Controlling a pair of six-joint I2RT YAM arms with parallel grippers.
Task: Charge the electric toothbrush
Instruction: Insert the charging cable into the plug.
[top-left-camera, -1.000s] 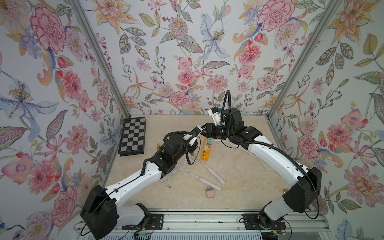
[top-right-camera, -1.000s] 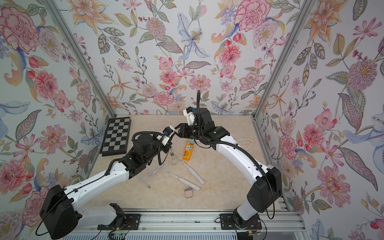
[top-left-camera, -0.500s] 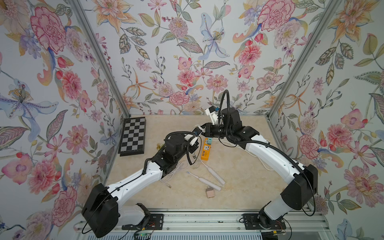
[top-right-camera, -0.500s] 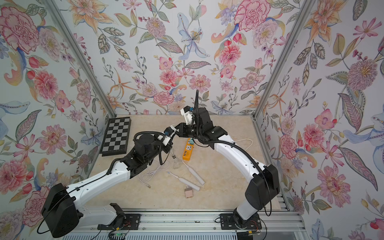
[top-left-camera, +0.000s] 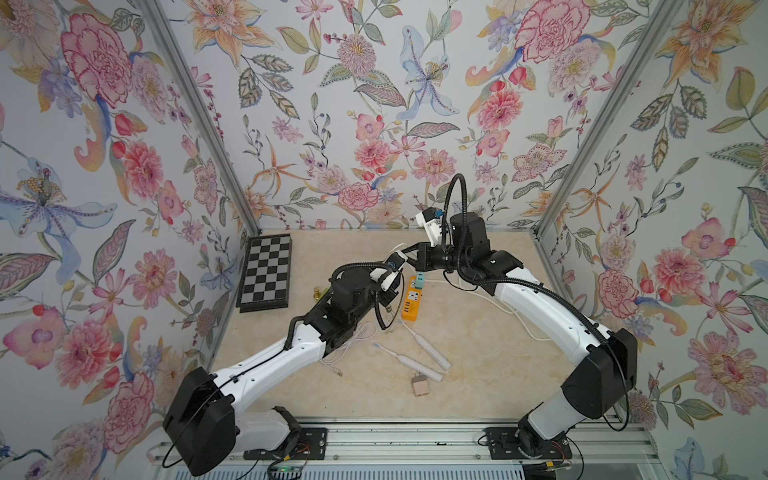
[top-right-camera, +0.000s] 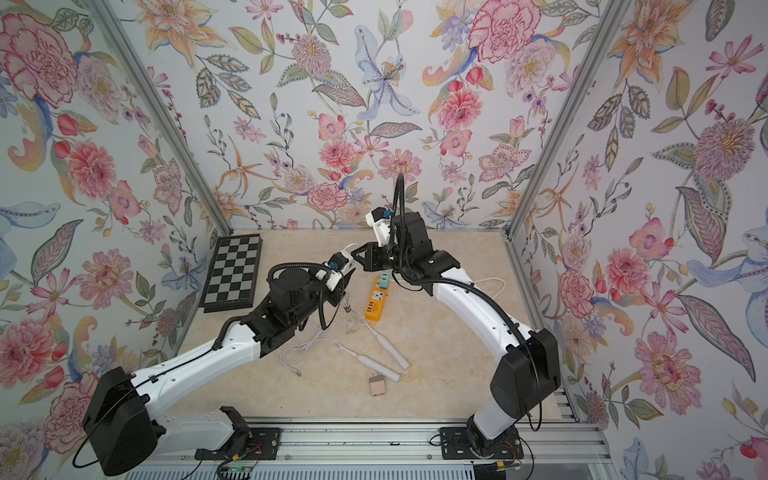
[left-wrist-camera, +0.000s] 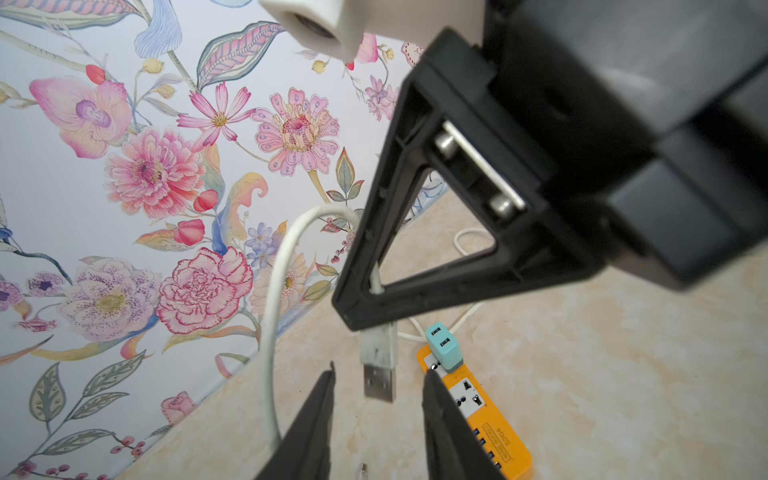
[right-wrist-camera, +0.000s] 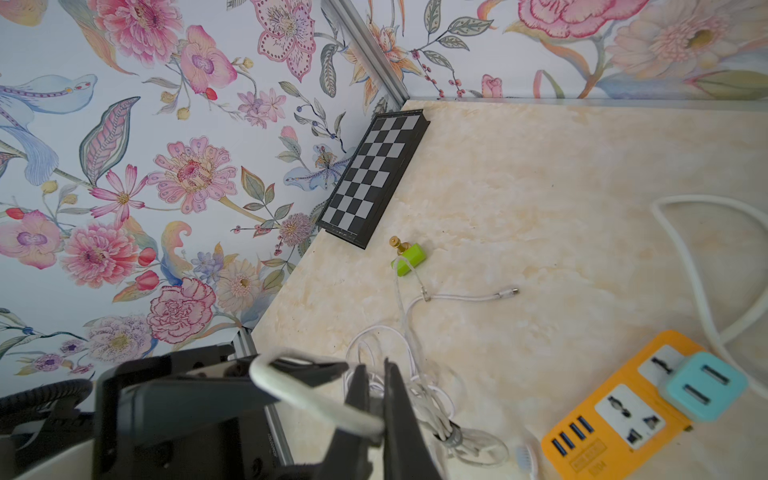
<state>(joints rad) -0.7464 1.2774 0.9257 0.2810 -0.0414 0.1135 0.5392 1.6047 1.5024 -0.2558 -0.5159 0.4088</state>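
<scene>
Left wrist view — cable handover.
Right gripper (right-wrist-camera: 374, 368) pinches the cable (left-wrist-camera: 272, 311) behind its USB plug (left-wrist-camera: 378, 388), likely to steer it; left gripper (left-wrist-camera: 378, 372) flanks it, parted. Electric toothbrush (top-left-camera: 427, 347) lies by the power strip (top-left-camera: 411, 299).

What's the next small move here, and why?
Probably back the left gripper off the USB plug: its jaws stand open either side of it, while the right gripper is shut on the white cable just above. That would free the right arm to bring the plug to the teal adapter in the orange power strip.
</scene>
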